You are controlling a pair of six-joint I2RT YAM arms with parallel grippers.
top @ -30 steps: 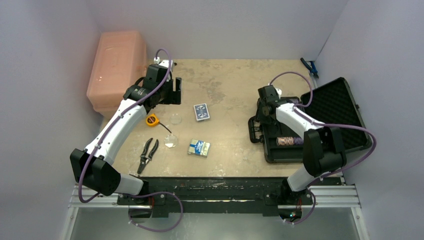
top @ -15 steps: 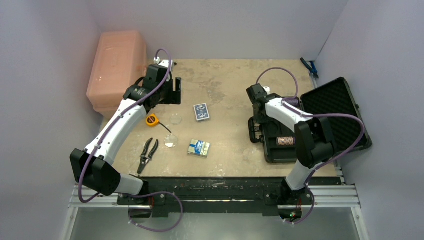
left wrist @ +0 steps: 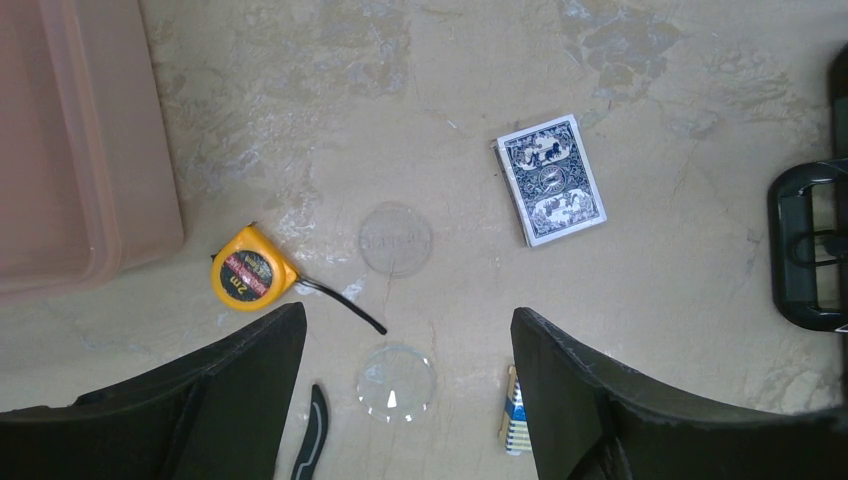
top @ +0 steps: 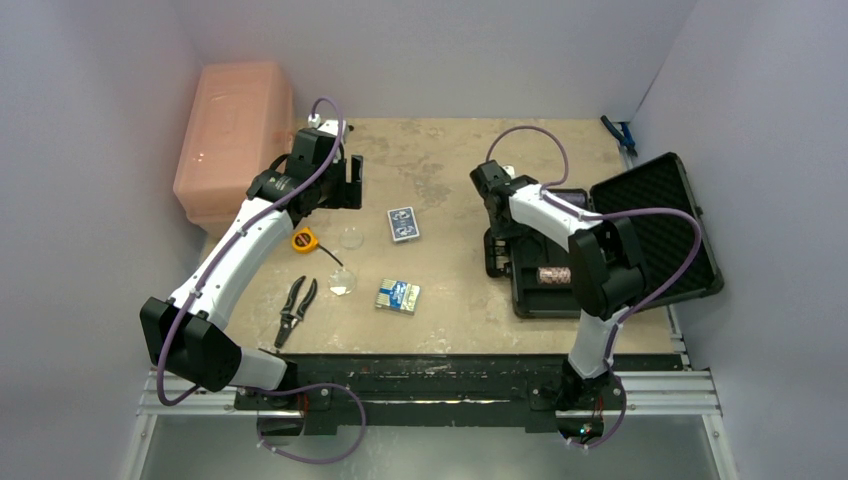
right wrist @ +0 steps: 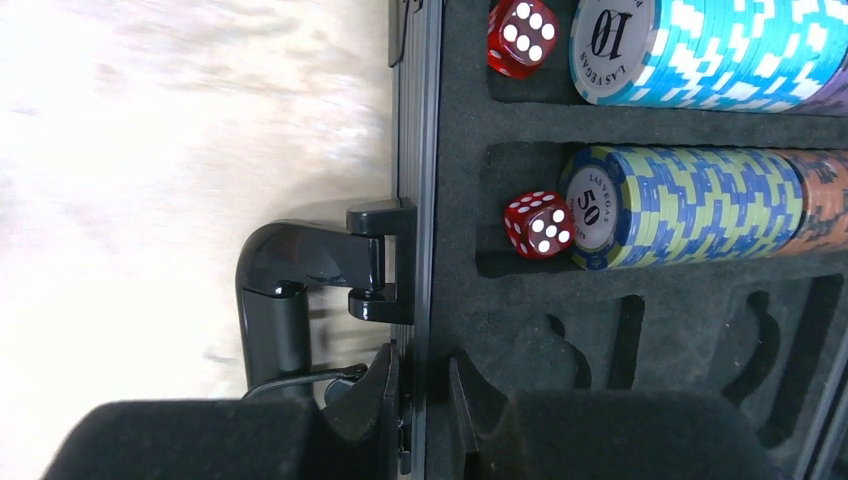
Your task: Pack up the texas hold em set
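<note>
A mottled beige tabletop (top: pixel 450 160) is enclosed by pale walls (top: pixel 430 50). Nearest, black-handled pliers (top: pixel 296 308) and one blue-labelled pack (top: pixel 398 296) are laid flat. Two clear discs (top: pixel 342 284), a yellow tape measure (top: pixel 303 239) and a blue-backed deck (top: pixel 403 224) are seen beyond, near the wide-open, empty left gripper (left wrist: pixel 408 322). At right, the open foam-lined briefcase (top: pixel 640 215) is pinched at its front wall by the right gripper (right wrist: pixel 420 365). Red dice (right wrist: pixel 538 224) and ridged chips (right wrist: pixel 690 205) are seated inside. A translucent pink bin (top: pixel 232 130) is set far left.
</note>
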